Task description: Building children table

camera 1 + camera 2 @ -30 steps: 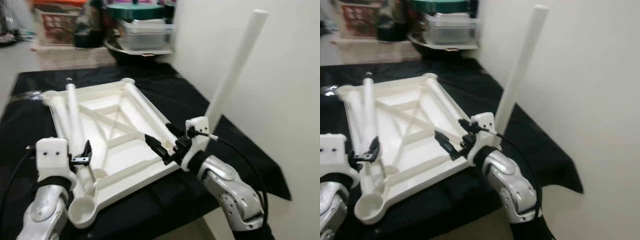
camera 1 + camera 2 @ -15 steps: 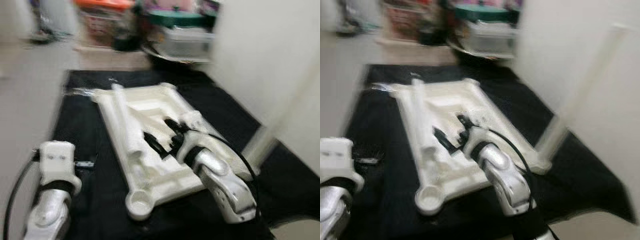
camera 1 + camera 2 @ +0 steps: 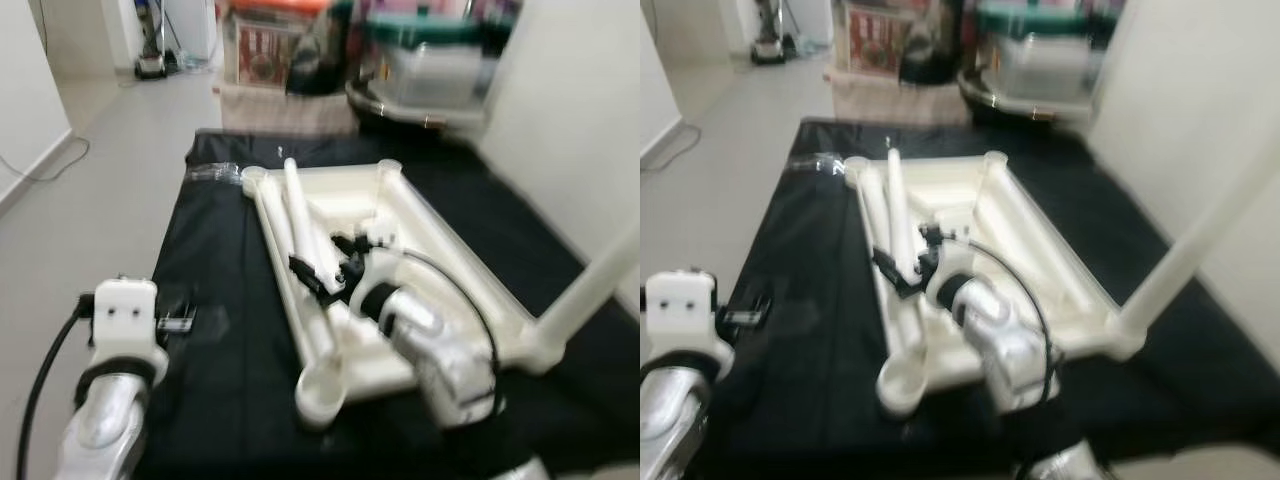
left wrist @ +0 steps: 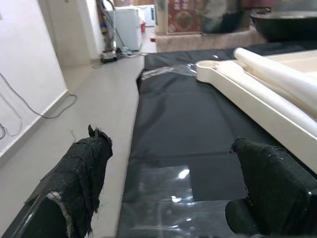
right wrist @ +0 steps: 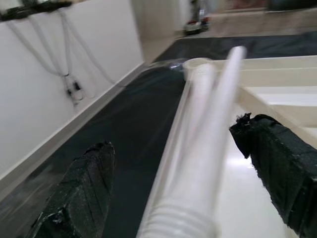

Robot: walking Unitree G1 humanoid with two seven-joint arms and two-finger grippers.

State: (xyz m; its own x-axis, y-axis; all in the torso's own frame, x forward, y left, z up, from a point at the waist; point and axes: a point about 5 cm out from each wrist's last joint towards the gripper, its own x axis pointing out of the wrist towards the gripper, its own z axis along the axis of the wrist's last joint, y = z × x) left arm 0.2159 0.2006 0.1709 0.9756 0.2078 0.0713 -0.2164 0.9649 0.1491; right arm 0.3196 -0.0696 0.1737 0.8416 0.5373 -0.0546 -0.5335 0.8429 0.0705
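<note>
The white table top [image 3: 455, 250] lies upside down on a black cloth [image 3: 220, 260]. One white leg [image 3: 590, 290] stands upright in its near right corner. A loose white leg [image 3: 302, 210] lies along the top's left rail, and the corner socket [image 3: 320, 395] at the near left is empty. My right gripper [image 3: 315, 258] hovers open over this loose leg. In the right wrist view its fingers [image 5: 277, 163] stand on either side of the leg [image 5: 208, 129], apart from it. My left gripper [image 3: 178, 318] is open above the cloth, left of the top.
Boxes and a dark basin [image 3: 420, 70] crowd the back beyond the cloth. A white wall [image 3: 570, 120] runs along the right. Bare floor [image 3: 100, 170] lies to the left. A clear plastic sheet [image 4: 168, 198] lies on the cloth under my left gripper.
The camera has swung left, with blur. My right gripper moved from the top's right rail across to the loose leg. My left gripper came off that leg and now sits over the cloth.
</note>
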